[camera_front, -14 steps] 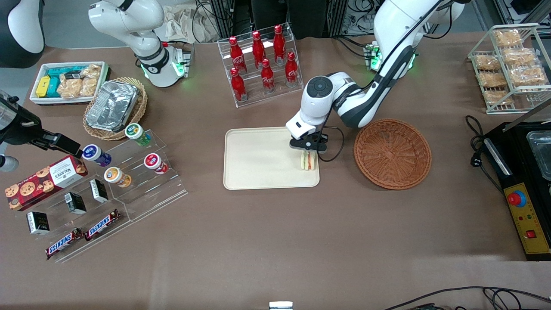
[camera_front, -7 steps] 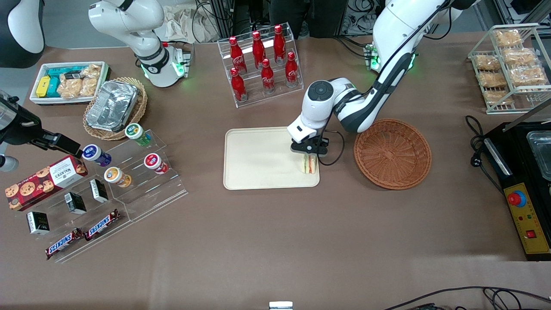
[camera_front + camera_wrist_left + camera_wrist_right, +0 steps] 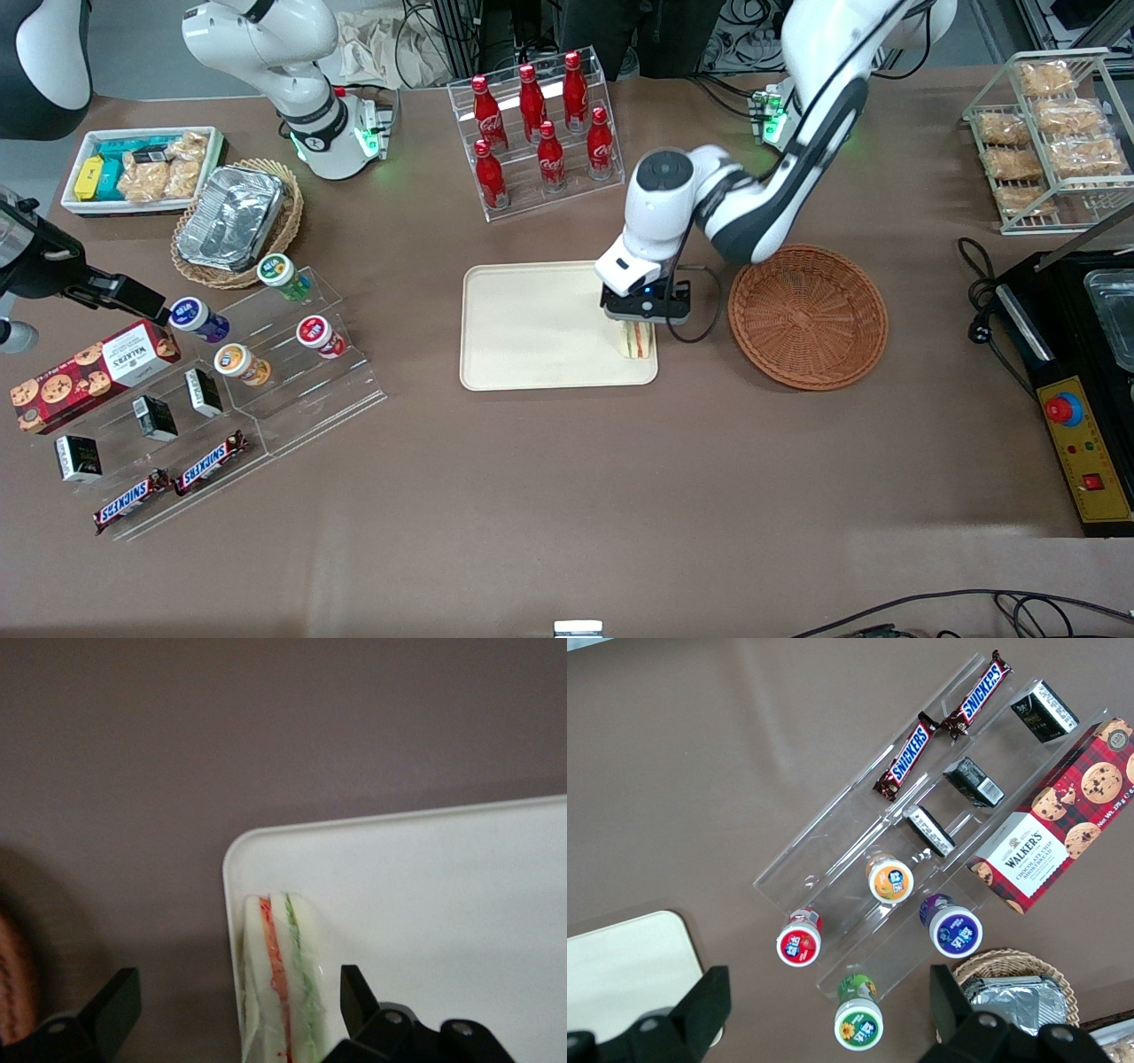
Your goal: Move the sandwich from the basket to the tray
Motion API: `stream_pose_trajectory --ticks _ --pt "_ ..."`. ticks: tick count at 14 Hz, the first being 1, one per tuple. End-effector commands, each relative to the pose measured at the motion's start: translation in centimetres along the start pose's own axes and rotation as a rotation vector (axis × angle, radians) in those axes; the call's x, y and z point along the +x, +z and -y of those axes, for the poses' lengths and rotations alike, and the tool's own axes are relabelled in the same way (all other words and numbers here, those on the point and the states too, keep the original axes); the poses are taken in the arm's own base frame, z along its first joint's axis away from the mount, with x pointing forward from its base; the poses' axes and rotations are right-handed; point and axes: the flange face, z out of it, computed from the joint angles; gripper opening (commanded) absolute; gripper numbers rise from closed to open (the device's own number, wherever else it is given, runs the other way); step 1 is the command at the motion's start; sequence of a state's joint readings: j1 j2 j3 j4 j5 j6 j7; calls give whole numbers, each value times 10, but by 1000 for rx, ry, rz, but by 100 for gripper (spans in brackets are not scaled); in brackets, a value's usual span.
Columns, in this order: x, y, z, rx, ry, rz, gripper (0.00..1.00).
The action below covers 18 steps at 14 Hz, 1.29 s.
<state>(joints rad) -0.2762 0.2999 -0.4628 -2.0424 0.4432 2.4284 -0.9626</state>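
Note:
The sandwich [image 3: 636, 340] stands on edge on the cream tray [image 3: 532, 328], in the tray corner nearest the reddish-brown basket [image 3: 808, 316] and the front camera. My gripper [image 3: 641, 321] hangs right above it. In the left wrist view the gripper [image 3: 237, 1001] is open, and the black fingers [image 3: 356, 990] straddle the sandwich [image 3: 282, 979] without touching it. The sandwich's white bread and its red and green layers show beside the tray's rim [image 3: 232, 904]. The basket holds nothing, and a sliver of it [image 3: 13, 979] shows in the wrist view.
A clear rack of red cola bottles [image 3: 539, 133] stands farther from the camera than the tray. Toward the parked arm's end are stepped stands with cups and chocolate bars [image 3: 239, 372], a cookie box [image 3: 89, 372] and a tan basket with a foil container [image 3: 235, 221]. A black appliance [image 3: 1081, 354] sits toward the working arm's end.
The gripper opened and rose above the sandwich in the tray's corner. The wrist turned, and the arm's elbow swung closer to the basket.

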Motion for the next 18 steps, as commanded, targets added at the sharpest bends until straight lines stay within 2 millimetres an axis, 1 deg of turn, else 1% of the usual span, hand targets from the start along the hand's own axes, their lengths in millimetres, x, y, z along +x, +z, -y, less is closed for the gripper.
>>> stream_pose_trajectory --ticks 1,2,4,5,7,8,9,11,12,13,15,16,18 --pt "28 -70 34 100 -76 -72 100" --pt "41 -82 50 111 -81 -86 100" --pt "52 -105 75 136 -77 -103 100" --pt "59 -111 91 147 -75 -93 100" --pt "70 -131 122 124 -64 -59 100" --pt "73 -140 143 131 -41 -26 100" --pt "76 -148 169 147 -21 16 100" --pt "77 -165 200 145 52 74 100" --pt "84 -174 236 115 34 88 100" --pt "85 -187 255 48 24 86 100" --pt "87 -204 301 -31 23 89 100" --pt "83 -208 311 -33 48 108 100" --pt "88 -222 324 -35 40 112 100"
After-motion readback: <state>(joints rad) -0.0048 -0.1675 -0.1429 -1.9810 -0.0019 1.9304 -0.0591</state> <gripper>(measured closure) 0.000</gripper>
